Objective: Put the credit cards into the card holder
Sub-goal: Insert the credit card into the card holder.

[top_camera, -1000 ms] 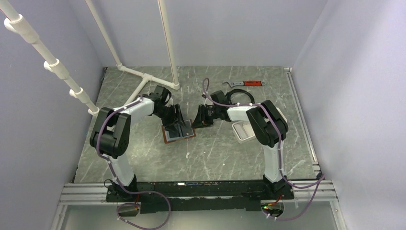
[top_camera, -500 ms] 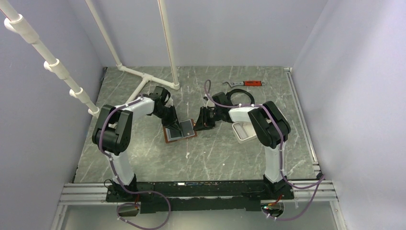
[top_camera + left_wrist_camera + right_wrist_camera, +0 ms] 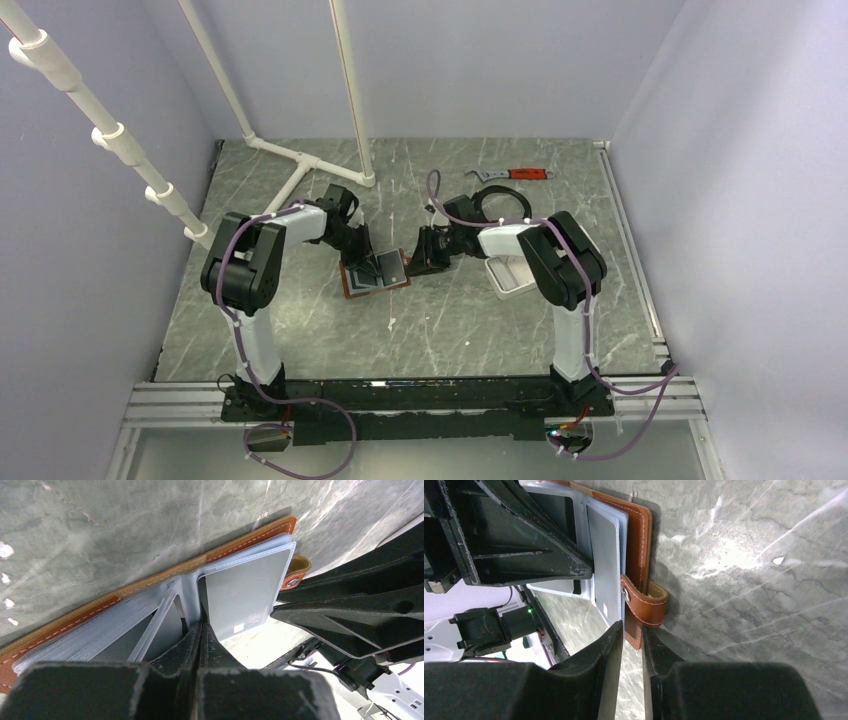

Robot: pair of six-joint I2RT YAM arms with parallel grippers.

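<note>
The brown card holder point(image 3: 353, 289) lies open on the table, its clear sleeves fanned out. A grey credit card point(image 3: 245, 592) stands in the sleeves on its right half, also seen as the credit card point(image 3: 605, 565) in the right wrist view. My left gripper point(image 3: 201, 630) is shut, tips pressed together at the card's near corner by the fold. Whether a sleeve or card edge is pinched does not show. My right gripper point(image 3: 633, 639) is nearly shut on the holder's right leather cover point(image 3: 640, 535), just below the closing tab point(image 3: 650, 605). In the top view the left gripper point(image 3: 370, 261) and right gripper point(image 3: 413, 264) face each other across the holder.
A white tray point(image 3: 512, 276) sits right of the right gripper, under that arm. A red-handled wrench point(image 3: 515, 174) and a black cable loop point(image 3: 490, 200) lie at the back. White pipe framing point(image 3: 300, 160) stands back left.
My left gripper's jaws went from open to shut and came down onto the holder's sleeves. The right gripper kept its hold and barely moved.
</note>
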